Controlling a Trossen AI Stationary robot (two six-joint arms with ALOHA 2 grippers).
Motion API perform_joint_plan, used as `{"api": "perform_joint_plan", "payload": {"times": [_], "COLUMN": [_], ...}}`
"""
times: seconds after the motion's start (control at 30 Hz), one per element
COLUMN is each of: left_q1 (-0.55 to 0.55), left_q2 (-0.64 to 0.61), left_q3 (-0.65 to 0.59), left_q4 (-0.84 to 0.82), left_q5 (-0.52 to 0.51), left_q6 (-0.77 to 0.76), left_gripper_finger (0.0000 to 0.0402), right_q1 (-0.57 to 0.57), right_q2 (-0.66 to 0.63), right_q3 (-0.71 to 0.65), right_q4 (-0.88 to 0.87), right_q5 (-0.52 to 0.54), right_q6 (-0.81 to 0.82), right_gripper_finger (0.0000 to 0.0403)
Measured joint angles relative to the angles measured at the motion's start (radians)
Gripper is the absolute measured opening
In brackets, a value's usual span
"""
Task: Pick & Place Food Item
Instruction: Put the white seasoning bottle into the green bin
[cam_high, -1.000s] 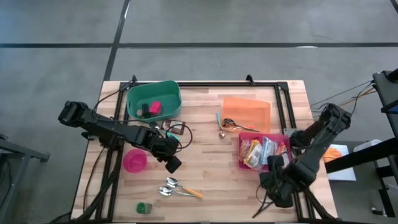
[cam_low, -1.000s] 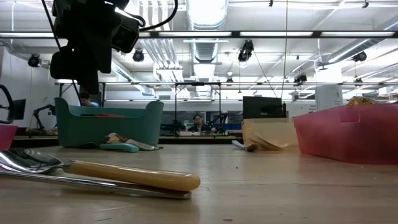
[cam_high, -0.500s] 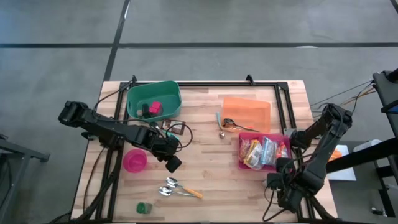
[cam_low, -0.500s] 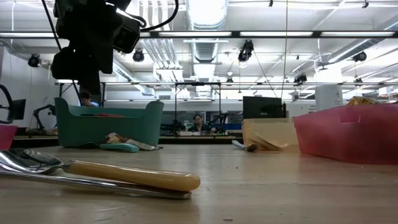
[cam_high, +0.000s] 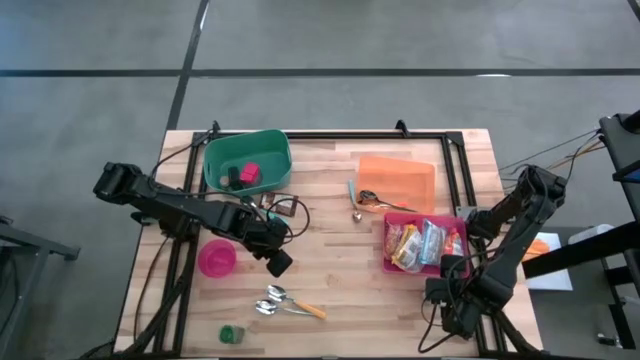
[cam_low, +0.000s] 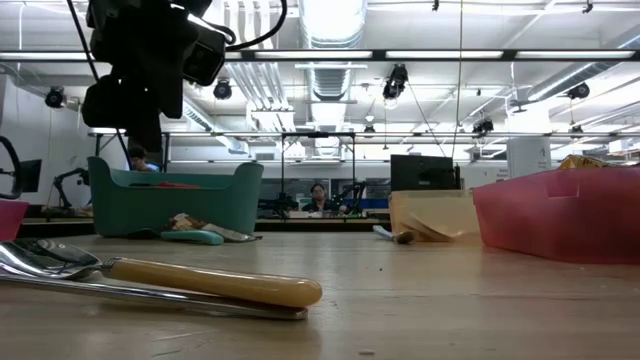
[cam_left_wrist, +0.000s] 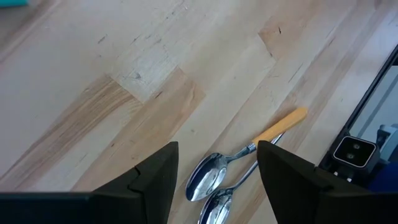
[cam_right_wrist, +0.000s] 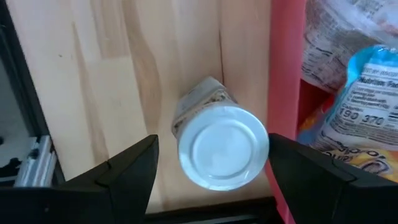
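Observation:
A small jar with a white lid (cam_right_wrist: 222, 147) stands upright on the wooden table, right beside the outer wall of the red bin (cam_right_wrist: 286, 74). My right gripper (cam_right_wrist: 213, 142) points straight down over the jar, open, one finger on each side of the lid; I cannot tell whether they touch it. In the high view that arm (cam_high: 462, 298) is at the bin's near right corner and hides the jar. The red bin (cam_high: 388, 262) holds several food packets (cam_high: 420, 243). My left gripper (cam_high: 278, 264) hangs open over the table's middle left, above two spoons (cam_left_wrist: 214, 180).
A green bin (cam_high: 247, 160) with small items stands at the far left, and an orange bin (cam_high: 398, 180) with a spoon in it lies far right of centre. A pink bowl (cam_high: 216, 258) and a small green thing (cam_high: 231, 334) sit near left. Bare wood lies mid-table.
My right gripper has come down toward the table beside the red bin and shifted a little toward the table's right edge, rolling slightly as it sank. The left arm has kept still.

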Motion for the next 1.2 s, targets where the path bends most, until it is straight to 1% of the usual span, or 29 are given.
{"api": "perform_joint_plan", "payload": {"times": [0.33,0.47,0.57,0.73,1.07,1.2], "left_q1": [0.005,0.005,0.005,0.005,0.005,0.005], "left_q2": [0.0,0.0,0.0,0.0,0.0,0.0], "left_q3": [0.0,0.0,0.0,0.0,0.0,0.0], "left_q4": [0.001,0.001,0.001,0.002,0.018,0.116], "left_q5": [-0.002,-0.001,-0.001,-0.001,-0.001,0.0], "left_q6": [0.0,0.0,0.0,0.001,0.0,0.042], "left_gripper_finger": [0.0219,0.0219,0.0219,0.0219,0.0219,0.0219], "right_q1": [0.0,0.0,0.0,0.0,0.0,0.0], "right_q2": [0.0,0.0,0.0,-0.002,0.0,-0.016], "right_q3": [-0.025,-0.024,-0.031,-0.044,-0.034,-0.008], "right_q4": [0.016,0.031,0.043,0.067,0.063,0.065], "right_q5": [0.0,0.018,0.023,0.026,0.02,0.045], "right_q6": [0.016,0.017,0.018,0.014,0.007,-0.006], "right_gripper_finger": [0.0292,0.029,0.0268,0.0199,0.0198,0.0198]}}
